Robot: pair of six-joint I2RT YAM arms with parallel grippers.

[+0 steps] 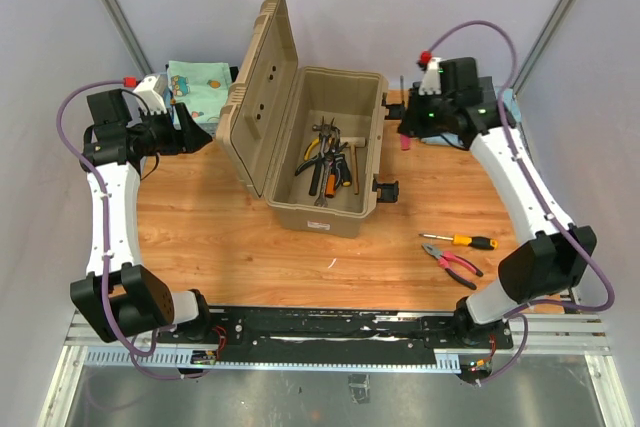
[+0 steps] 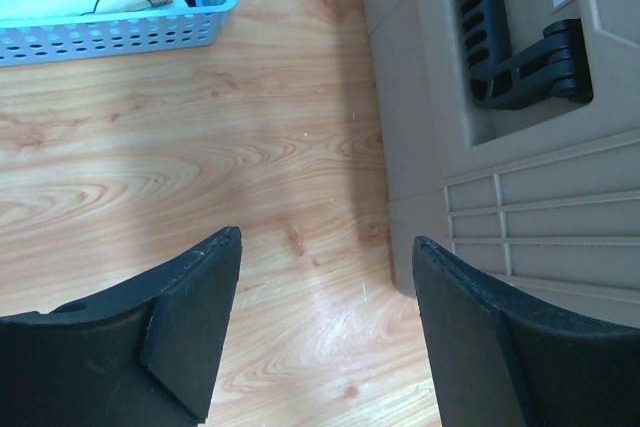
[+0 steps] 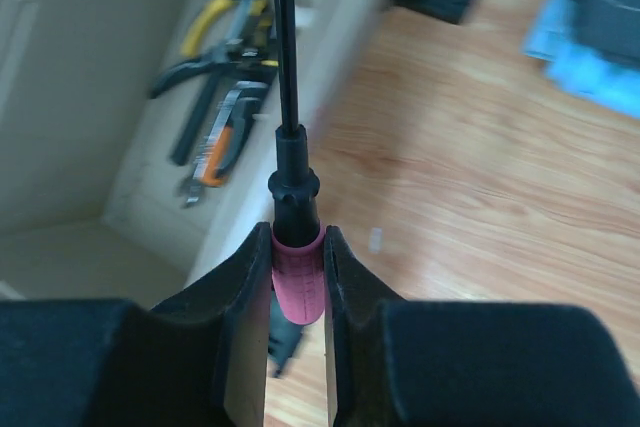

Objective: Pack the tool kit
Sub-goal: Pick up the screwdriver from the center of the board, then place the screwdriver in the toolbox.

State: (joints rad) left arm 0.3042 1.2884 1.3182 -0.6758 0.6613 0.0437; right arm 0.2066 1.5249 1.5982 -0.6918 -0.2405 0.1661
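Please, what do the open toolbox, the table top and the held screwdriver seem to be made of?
Toolbox: tan moulded plastic, matt; ribbed panels and a recessed handle suggest moulding.
Table top: wood or wood-look laminate, slightly glossy; grain and knots show.
Screwdriver: dark shaft, probably metal; pink handle, likely plastic or rubber.

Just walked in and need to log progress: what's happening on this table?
The right gripper is shut on a pink-handled, black-shafted screwdriver beside the open tan plastic toolbox, which already holds several hand tools. The left gripper is open and empty next to the raised lid. A yellow-handled screwdriver and red-handled pliers lie on the wooden table, unpacked.
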